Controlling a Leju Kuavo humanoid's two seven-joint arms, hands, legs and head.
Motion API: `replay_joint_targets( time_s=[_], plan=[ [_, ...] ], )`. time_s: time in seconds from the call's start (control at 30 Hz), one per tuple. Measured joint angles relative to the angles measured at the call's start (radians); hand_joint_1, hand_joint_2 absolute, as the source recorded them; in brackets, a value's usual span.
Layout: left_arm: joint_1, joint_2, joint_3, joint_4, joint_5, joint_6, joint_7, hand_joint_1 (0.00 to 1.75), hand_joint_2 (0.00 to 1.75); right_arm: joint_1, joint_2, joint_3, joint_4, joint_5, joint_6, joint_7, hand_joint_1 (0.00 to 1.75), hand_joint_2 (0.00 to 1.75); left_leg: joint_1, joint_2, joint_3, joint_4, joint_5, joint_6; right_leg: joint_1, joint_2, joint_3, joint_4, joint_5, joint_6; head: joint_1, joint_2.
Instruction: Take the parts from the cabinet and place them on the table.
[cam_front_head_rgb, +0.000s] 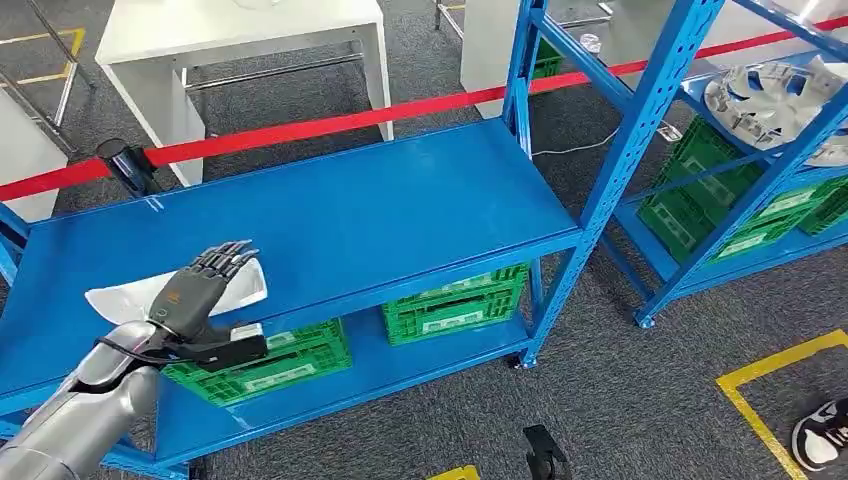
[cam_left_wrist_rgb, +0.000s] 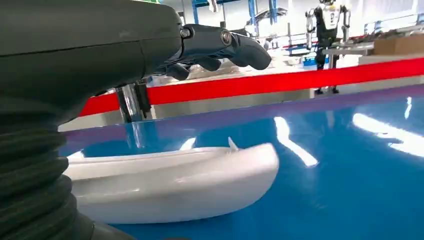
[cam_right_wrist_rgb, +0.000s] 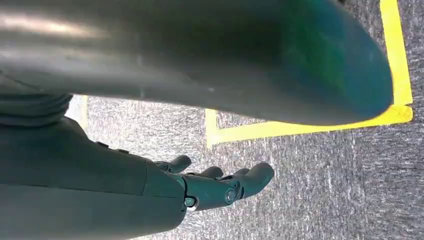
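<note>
A white curved plastic part (cam_front_head_rgb: 115, 298) lies on the top blue shelf (cam_front_head_rgb: 330, 220) of the rack, near its front left corner. My left hand (cam_front_head_rgb: 205, 285) hovers just over the part with its fingers stretched forward and holds nothing. In the left wrist view the part (cam_left_wrist_rgb: 175, 182) rests flat on the glossy shelf, and the fingers (cam_left_wrist_rgb: 220, 47) stand above it with a gap between. My right hand (cam_right_wrist_rgb: 220, 187) hangs beside my body over the grey carpet, its fingers loosely apart and empty.
Green crates (cam_front_head_rgb: 455, 300) fill the lower shelf. A red barrier tape (cam_front_head_rgb: 330, 122) runs behind the rack, with white tables (cam_front_head_rgb: 240, 30) beyond it. A second blue rack (cam_front_head_rgb: 700, 150) at the right carries silvery wheel covers (cam_front_head_rgb: 770, 95). A person's shoe (cam_front_head_rgb: 822, 435) stands by yellow floor tape (cam_front_head_rgb: 760, 390).
</note>
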Motion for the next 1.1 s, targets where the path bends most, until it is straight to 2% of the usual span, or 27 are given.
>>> replay_joint_targets(
  time_s=[0.17,0.27,0.3,0.33,0.37,0.47,0.53,0.7,1.1],
  plan=[
    [-0.016,-0.017,-0.024,0.05,-0.019,0.0,0.034,0.0,1.75,0.0,0.0,0.0,0.0,0.005,-0.001,0.003,0.0,0.0,0.0,0.0,0.0,0.0,0.0,0.0,0.0,0.0,0.0,0.0,0.0,0.0,0.0,0.0],
    [-0.024,-0.032,-0.032,0.082,-0.023,-0.013,0.073,0.02,1.75,0.0,0.0,0.0,0.0,0.008,-0.003,0.004,0.0,0.0,0.0,0.0,0.0,0.0,0.0,0.0,0.0,0.0,0.0,0.0,0.0,0.0,0.0,0.0],
    [-0.027,-0.037,-0.034,0.094,-0.023,-0.023,0.087,0.47,1.75,-0.001,0.0,0.0,0.0,0.01,-0.003,0.004,0.0,0.0,0.0,0.0,0.0,0.0,-0.001,0.0,0.0,0.0,0.0,0.0,0.0,0.0,0.0,0.0],
    [-0.03,-0.039,-0.035,0.103,-0.022,-0.031,0.095,1.24,1.75,-0.001,0.0,0.0,0.0,0.01,-0.002,0.004,0.0,0.0,0.0,0.0,0.0,0.0,-0.001,0.0,0.0,0.0,0.0,0.0,0.0,0.0,0.0,0.0],
    [-0.031,-0.04,-0.037,0.106,-0.022,-0.033,0.099,1.62,1.75,-0.001,0.0,0.0,0.0,0.01,-0.002,0.004,0.0,0.0,0.0,0.0,0.0,0.0,-0.001,0.0,0.0,0.0,0.0,0.0,0.0,0.0,0.0,0.0],
    [-0.038,-0.046,-0.039,0.128,-0.012,-0.055,0.124,1.64,1.75,-0.001,0.0,0.0,0.0,0.013,-0.002,0.004,0.0,0.0,0.0,0.0,0.0,0.0,-0.001,0.0,0.0,0.0,0.0,0.0,0.0,0.0,0.0,0.0],
    [-0.046,-0.047,-0.039,0.148,0.003,-0.083,0.145,1.75,1.75,-0.001,0.0,0.0,0.0,0.016,0.0,0.004,0.0,0.0,0.0,0.0,0.0,0.0,-0.001,0.0,0.0,0.0,0.0,0.0,0.0,0.0,0.0,0.0],
    [-0.058,-0.046,-0.038,0.186,0.024,-0.118,0.175,1.75,1.75,0.0,0.0,0.0,0.0,0.021,0.003,0.002,0.0,0.0,0.0,0.0,0.0,0.0,-0.001,0.0,0.0,0.0,0.0,0.0,0.0,0.0,0.0,0.0],
    [-0.06,-0.037,-0.021,0.217,0.042,-0.127,0.174,1.75,1.75,0.0,0.0,0.0,0.0,0.024,0.003,0.004,0.0,0.0,0.0,0.0,0.0,0.0,-0.001,0.0,0.0,0.0,0.001,0.0,-0.001,0.0,0.0,0.0]
  ],
)
